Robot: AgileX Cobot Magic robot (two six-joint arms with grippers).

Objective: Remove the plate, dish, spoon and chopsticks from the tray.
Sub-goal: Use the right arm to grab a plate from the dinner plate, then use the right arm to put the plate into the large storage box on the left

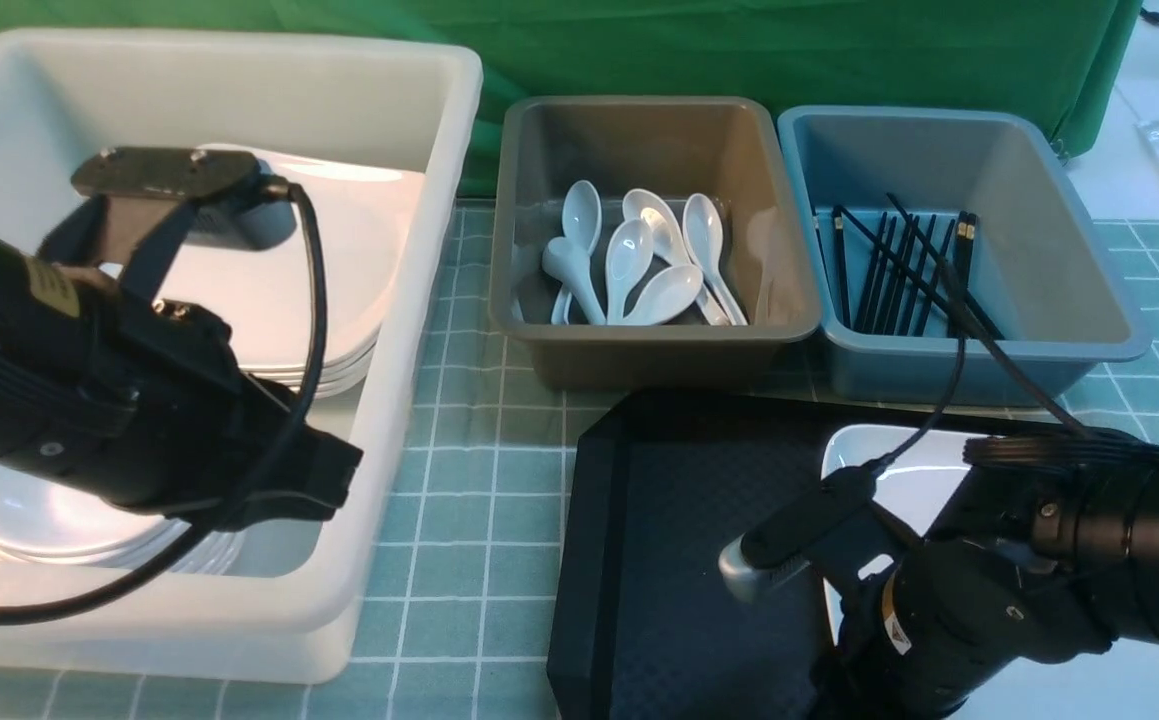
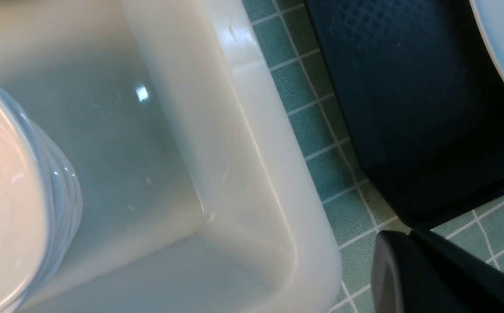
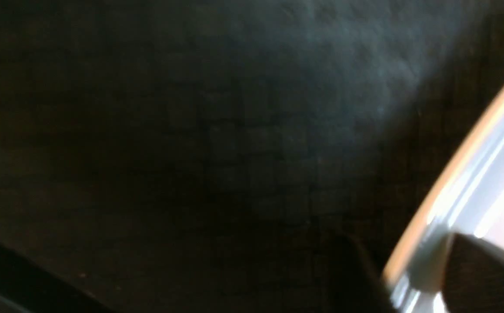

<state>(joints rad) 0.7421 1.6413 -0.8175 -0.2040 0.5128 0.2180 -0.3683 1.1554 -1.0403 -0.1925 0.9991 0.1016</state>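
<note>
Black tray [image 1: 679,500] sits at the near edge of the table [image 1: 479,450], right of centre, on a green checked cloth. White plate [image 1: 889,470] lies on the tray's right half, its far rim close to the tray's far edge. The right arm reaches in over it and hides most of it in the front view.

Right gripper [image 3: 412,278], wrist view: one dark finger [image 3: 486,282] is over the plate's inner face and the other is outside the rim on the tray side, so the rim runs between the two. The picture is dark and blurred. Cannot tell whether the fingers clamp the rim or only stand around it.

Left arm hangs over the big white tub [image 1: 419,300] at the table's left edge. Left gripper [image 2: 404,265] is pinched fully closed with nothing in it. Its dark tip shows near the tub's rounded corner, by the strip of cloth between tub and tray.

Inside the white tub: a stack of large plates [image 1: 339,260] toward the far side and a stack of small dishes [image 1: 39,520] toward the near side.

Far edge of table: a grey-brown tub [image 1: 659,150] holds white spoons [image 1: 639,260]. A blue tub [image 1: 939,150], touching it on the right, holds black chopsticks [image 1: 899,270].
</note>
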